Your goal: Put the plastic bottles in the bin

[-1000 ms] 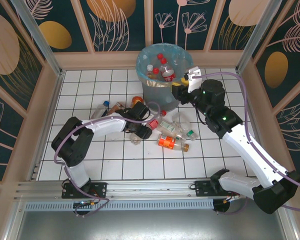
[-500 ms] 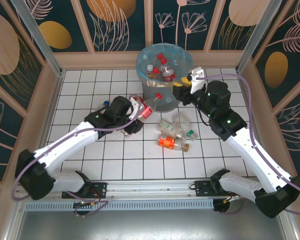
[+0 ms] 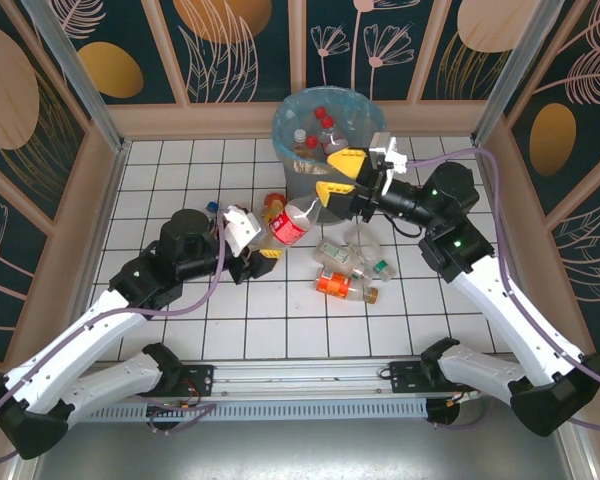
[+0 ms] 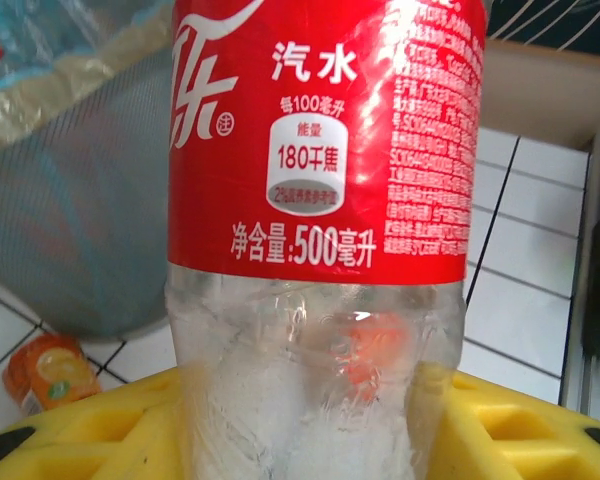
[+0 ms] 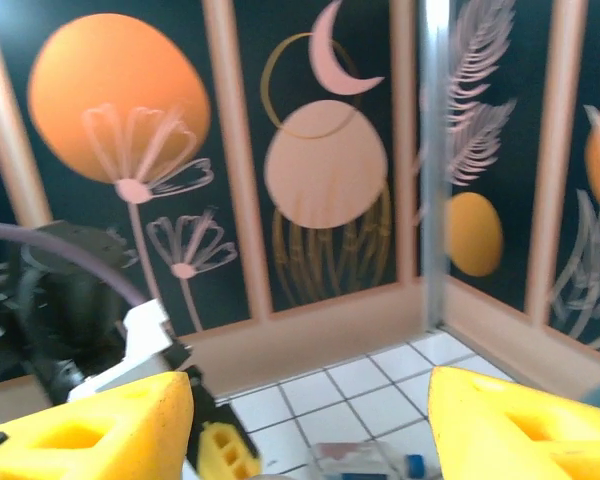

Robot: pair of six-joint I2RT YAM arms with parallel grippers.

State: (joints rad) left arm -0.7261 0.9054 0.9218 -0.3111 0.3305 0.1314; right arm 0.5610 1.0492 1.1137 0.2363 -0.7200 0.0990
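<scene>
- Grip check: L gripper [image 3: 268,240] is closed on the red bottle [image 3: 286,222]. Its yellow fingers [image 4: 90,440] pinch the clear part just below the label.
- Axis: the bottle's length runs away from the claw, up-right in top view, w/ the free end aimed at the bin [image 3: 302,182].
- Key relation: the bin lies just beyond that free end, ahead and slightly right of L gripper. In wrist view the bin's wall shows beside the label, so we judge the bottle is below the rim. We'd lift first, then go fwd over it.
- We can't tell whether the free end touches the wall.
- R gripper [image 3: 340,176] hangs by the bin's near rim, fingers spread, nothing btwn them. It sits close to the path L needs, so we'd watch for a clash.
- Loose bottles [image 3: 348,272] lie on the floor tiles near the bin's base, closer to the R arm. Binned bottles [image 3: 320,128] show several are already in.
</scene>
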